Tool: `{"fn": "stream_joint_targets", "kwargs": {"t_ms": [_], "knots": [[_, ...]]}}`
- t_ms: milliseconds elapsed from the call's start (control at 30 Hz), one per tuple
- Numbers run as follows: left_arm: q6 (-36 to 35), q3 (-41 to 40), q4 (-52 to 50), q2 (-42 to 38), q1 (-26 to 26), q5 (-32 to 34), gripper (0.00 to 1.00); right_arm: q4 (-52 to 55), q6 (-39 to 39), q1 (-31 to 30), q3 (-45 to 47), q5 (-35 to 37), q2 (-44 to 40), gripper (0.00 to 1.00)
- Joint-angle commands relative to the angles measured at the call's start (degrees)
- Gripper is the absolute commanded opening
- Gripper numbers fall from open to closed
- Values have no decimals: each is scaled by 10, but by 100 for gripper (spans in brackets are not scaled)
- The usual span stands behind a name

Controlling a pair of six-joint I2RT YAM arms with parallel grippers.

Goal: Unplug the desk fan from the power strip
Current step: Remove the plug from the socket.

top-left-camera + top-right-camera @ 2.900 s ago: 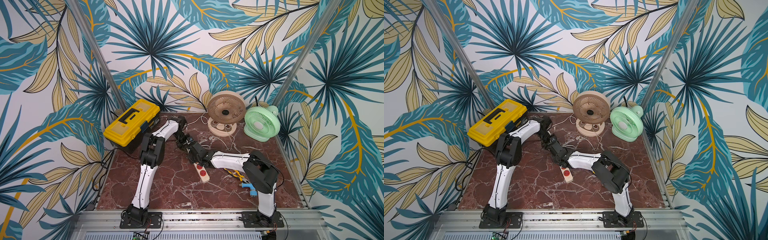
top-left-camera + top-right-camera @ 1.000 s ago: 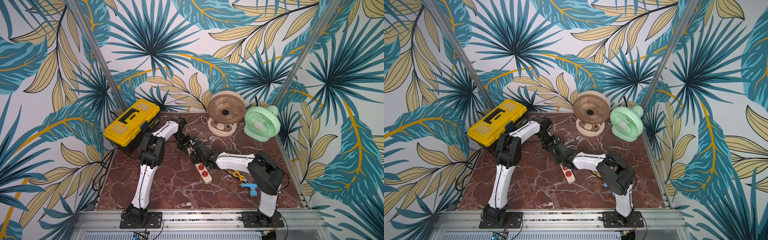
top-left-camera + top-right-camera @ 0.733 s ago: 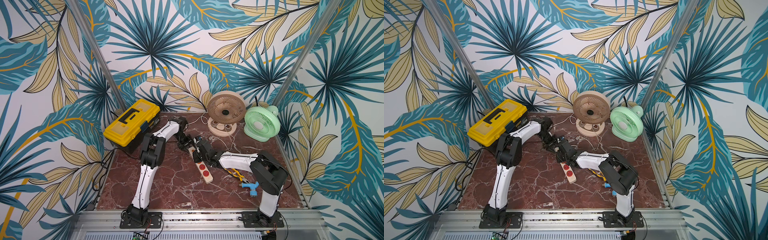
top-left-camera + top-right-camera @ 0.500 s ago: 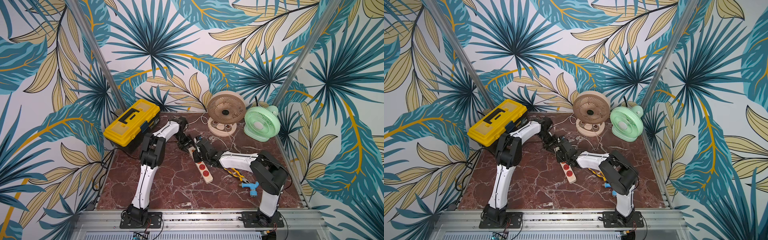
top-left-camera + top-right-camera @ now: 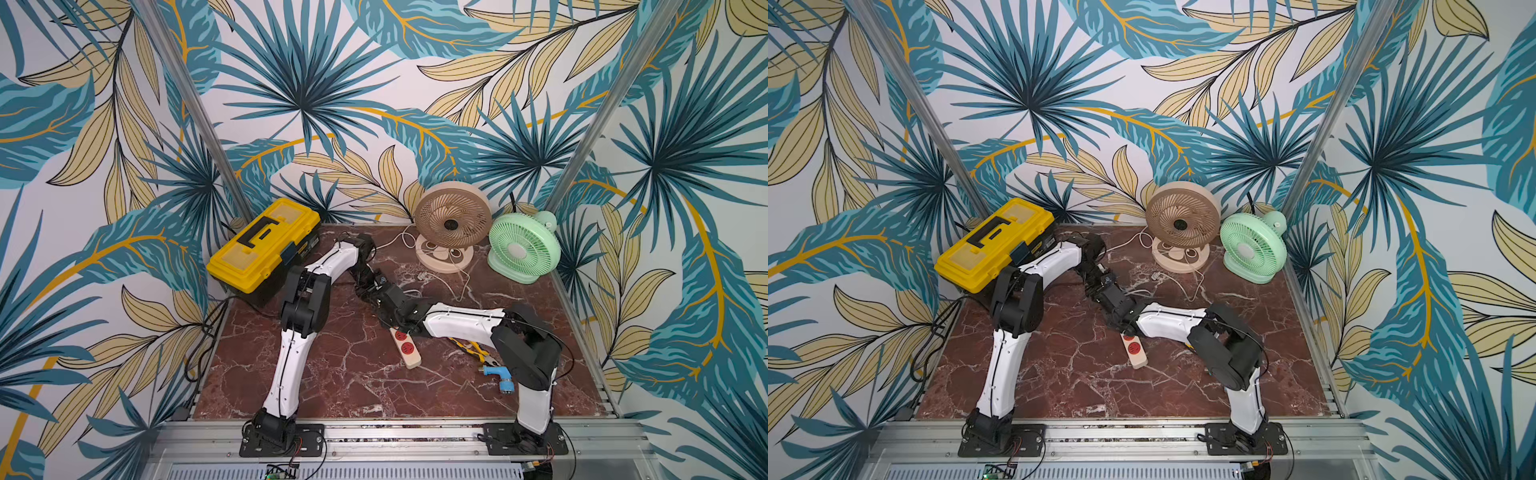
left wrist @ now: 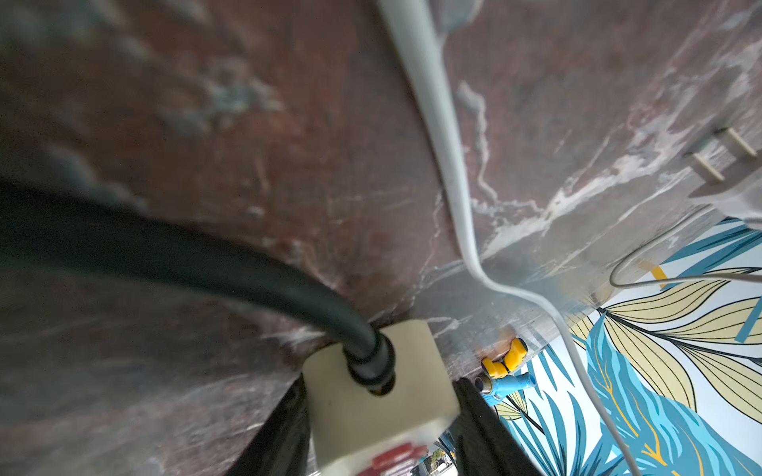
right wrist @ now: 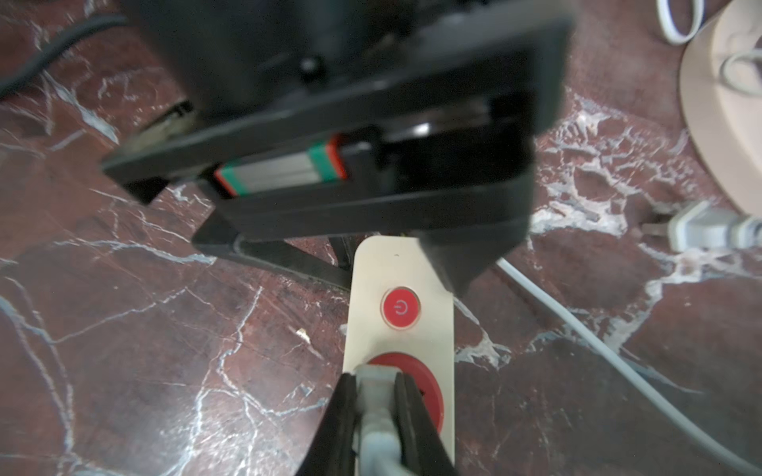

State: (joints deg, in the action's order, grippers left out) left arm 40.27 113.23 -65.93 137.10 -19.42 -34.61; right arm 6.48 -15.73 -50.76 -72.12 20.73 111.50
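The right hand (image 7: 376,387) pinches the plug (image 7: 377,432) in the strip (image 7: 400,268); the left hand (image 6: 381,420) clamps the strip's cord end.

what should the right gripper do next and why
Probably pull the plug straight out of its socket. The right gripper is shut on the plug, which sits seated in the strip. The left gripper clamps the strip's cord end, so the strip should stay put.
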Motion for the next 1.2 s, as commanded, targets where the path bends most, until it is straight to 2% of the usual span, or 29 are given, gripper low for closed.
{"fn": "stream_joint_targets", "kwargs": {"t_ms": [0,233,433,900,1167], "knots": [[-8,-35,47,57,7,123,0,-23,71,-48,-46,26,5,0],[-9,-35,47,57,7,121,0,-21,121,-73,-63,71,18,0],[-10,-38,49,57,8,120,0,-37,98,-69,-43,89,8,0],[-11,-49,56,53,11,119,0,-89,-84,42,53,-57,-60,0],[-11,-54,60,53,11,118,0,-101,-129,75,67,-97,-60,0]]}}
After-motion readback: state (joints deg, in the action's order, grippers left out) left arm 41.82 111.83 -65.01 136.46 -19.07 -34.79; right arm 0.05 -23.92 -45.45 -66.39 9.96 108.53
